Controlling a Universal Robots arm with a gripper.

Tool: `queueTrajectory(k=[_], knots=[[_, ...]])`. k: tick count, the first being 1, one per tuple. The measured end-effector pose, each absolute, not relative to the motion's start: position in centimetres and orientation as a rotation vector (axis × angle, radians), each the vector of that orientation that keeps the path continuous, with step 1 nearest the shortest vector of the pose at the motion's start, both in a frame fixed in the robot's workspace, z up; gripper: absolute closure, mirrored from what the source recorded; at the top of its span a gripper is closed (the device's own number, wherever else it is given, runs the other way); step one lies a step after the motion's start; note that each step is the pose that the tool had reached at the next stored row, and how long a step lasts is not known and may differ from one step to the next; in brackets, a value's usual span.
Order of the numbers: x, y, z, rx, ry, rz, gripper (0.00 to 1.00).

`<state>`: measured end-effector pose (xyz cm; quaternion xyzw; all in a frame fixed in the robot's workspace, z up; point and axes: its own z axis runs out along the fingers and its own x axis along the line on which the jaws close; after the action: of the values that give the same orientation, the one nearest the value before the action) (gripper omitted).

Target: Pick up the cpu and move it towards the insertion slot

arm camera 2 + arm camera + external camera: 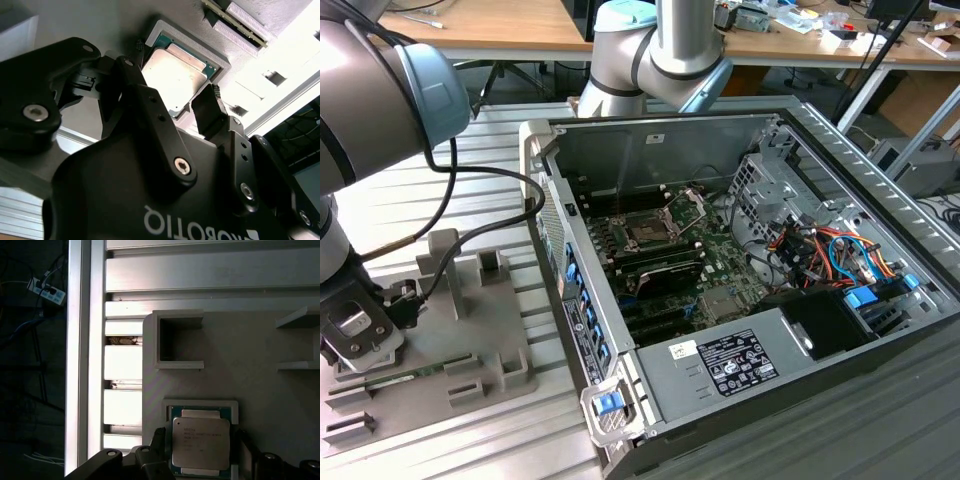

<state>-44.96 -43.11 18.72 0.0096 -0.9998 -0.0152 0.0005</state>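
We're at the pick: claw [172, 80] part open astride the cpu [201, 445] in its tray [260, 385], nothing gripped; closing likely needs both fingers [207, 107] square on its edges.

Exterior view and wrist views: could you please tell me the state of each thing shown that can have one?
Silvery-topped square cpu: seated flat in the grey plastic tray recess.
Black two-finger gripper: open, straddling the cpu.
Metal-framed insertion slot: retention bracket raised.
Grey metal computer case: side open.
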Motion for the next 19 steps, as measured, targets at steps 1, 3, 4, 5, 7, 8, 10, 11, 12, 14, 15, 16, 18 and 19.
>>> queueTrajectory(k=[1, 3, 4, 5, 7, 8, 10, 11, 12, 14, 15, 16, 18, 19], knots=[[-44.96, -43.11, 18.72, 0.03, -3.14, -0.048, 0.34], [-44.96, -43.11, 18.72, 0.03, -3.14, -0.048, 0.34], [-44.96, -43.11, 18.72, 0.03, -3.14, -0.048, 0.34], [-44.96, -43.11, 18.71, 0.03, -3.14, -0.048, 0.35], [-44.96, -43.11, 18.71, 0.03, -3.14, -0.048, 0.42], [-44.96, -43.12, 18.71, 0.03, -3.14, -0.048, 0.45], [-44.96, -43.12, 18.71, 0.03, -3.14, -0.048, 0.45], [-44.96, -43.11, 18.7, 0.03, -3.14, -0.048, 0.45], [-44.96, -43.11, 18.7, 0.03, -3.14, -0.048, 0.45], [-44.96, -43.11, 18.7, 0.03, -3.14, -0.048, 0.45], [-44.96, -43.11, 18.7, 0.03, -3.14, -0.048, 0.45], [-44.96, -43.11, 18.7, 0.03, -3.14, -0.048, 0.45], [-44.96, -43.11, 18.69, 0.03, -3.14, -0.048, 0.45], [-44.96, -43.12, 18.69, 0.03, -3.14, -0.048, 0.45]])
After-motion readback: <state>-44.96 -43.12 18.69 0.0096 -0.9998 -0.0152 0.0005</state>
